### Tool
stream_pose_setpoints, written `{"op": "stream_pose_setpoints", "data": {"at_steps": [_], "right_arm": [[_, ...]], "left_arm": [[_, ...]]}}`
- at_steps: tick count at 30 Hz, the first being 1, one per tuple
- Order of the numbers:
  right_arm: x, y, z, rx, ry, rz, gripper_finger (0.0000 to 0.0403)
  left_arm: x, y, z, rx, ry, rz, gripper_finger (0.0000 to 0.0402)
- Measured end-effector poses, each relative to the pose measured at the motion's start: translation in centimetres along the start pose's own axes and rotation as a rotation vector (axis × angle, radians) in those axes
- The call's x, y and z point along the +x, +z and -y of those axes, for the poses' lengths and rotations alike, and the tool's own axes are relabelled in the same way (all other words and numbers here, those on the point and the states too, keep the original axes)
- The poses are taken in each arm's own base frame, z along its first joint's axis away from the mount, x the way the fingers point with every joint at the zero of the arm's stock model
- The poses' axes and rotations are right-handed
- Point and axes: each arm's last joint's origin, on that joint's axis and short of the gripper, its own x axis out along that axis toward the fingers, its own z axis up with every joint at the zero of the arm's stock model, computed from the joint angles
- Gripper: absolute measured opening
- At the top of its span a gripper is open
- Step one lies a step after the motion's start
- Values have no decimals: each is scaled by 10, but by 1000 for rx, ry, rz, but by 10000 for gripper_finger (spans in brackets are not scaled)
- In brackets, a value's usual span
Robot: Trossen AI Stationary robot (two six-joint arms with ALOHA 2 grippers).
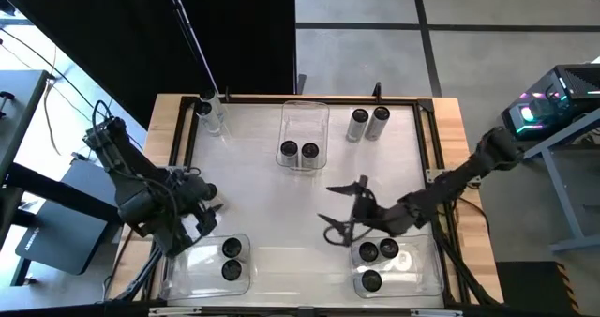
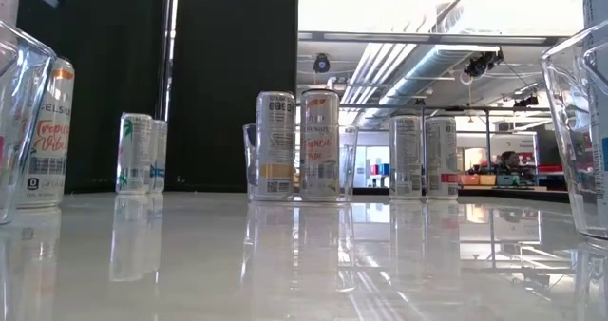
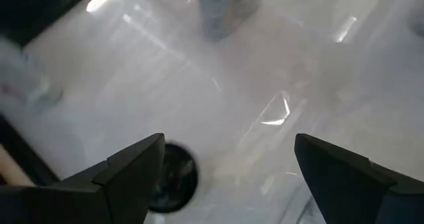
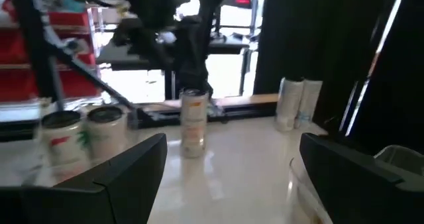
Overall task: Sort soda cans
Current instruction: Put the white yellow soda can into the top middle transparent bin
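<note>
Soda cans stand in three clear bins: two in the far centre bin (image 1: 305, 129), two in the near-left bin (image 1: 208, 265), three in the near-right bin (image 1: 403, 270). Loose pairs of cans stand at the far left (image 1: 211, 113) and far right (image 1: 368, 124). My left gripper (image 1: 211, 209) hangs open over the table's left side, just beyond the near-left bin. Its wrist view shows a dark can top (image 3: 173, 177) beside one finger. My right gripper (image 1: 339, 212) is open, level, above the table beside the near-right bin. It faces a single can (image 4: 192, 121) standing under the left arm.
A raised black frame (image 1: 178, 139) runs round the white table top. Bare table lies in the middle between the three bins. A desk with a lit device (image 1: 553, 106) stands to the right of the table.
</note>
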Motion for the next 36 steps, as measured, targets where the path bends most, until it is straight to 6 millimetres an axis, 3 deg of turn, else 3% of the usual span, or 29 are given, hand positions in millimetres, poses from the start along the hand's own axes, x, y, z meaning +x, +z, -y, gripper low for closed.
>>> {"op": "stream_pose_setpoints", "data": {"at_steps": [5,9,28,36], "right_arm": [[-19,-6,-8,-6,58,-91,342],[-27,-17,-15,-30,85,-151,342],[-30,-18,-19,-29,84,-144,342],[-30,-18,-19,-28,84,-144,342]], "left_arm": [[10,-21,-16,-158,28,-42,333],[15,-33,-19,-143,50,-82,333],[54,-71,-29,-121,126,-73,333],[69,-81,-28,-71,89,33,333]]}}
